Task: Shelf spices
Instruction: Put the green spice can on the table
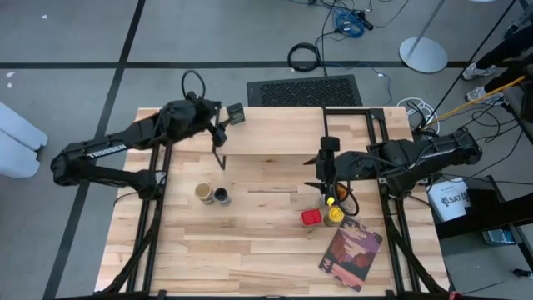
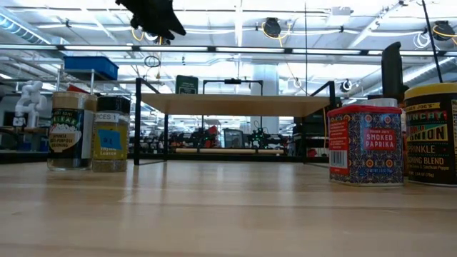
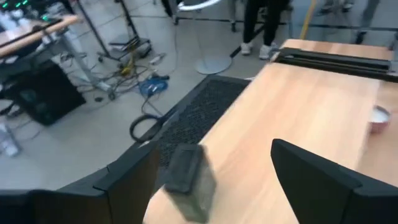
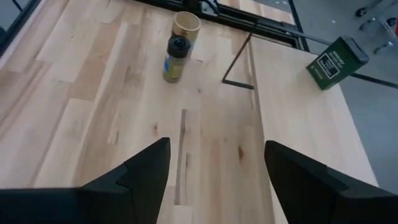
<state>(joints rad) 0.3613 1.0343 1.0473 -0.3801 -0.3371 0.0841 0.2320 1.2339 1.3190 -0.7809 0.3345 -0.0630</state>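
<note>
The shelf stands on the far half of the table, a pale plank on thin black legs. A dark green tin stands on its far left corner. My left gripper hovers open just beside it, and the tin shows between and beyond the fingers. My right gripper hangs open over the shelf's near edge, nothing between its fingers. On the table stand a tan-topped jar, a black-topped jar, a red paprika tin and a yellow-topped jar.
A reddish picture-covered book lies flat at the near right. The table's middle, between the two jar groups, is bare wood. Black frame rails run along both sides. In the left wrist view a person's legs stand beyond the far edge.
</note>
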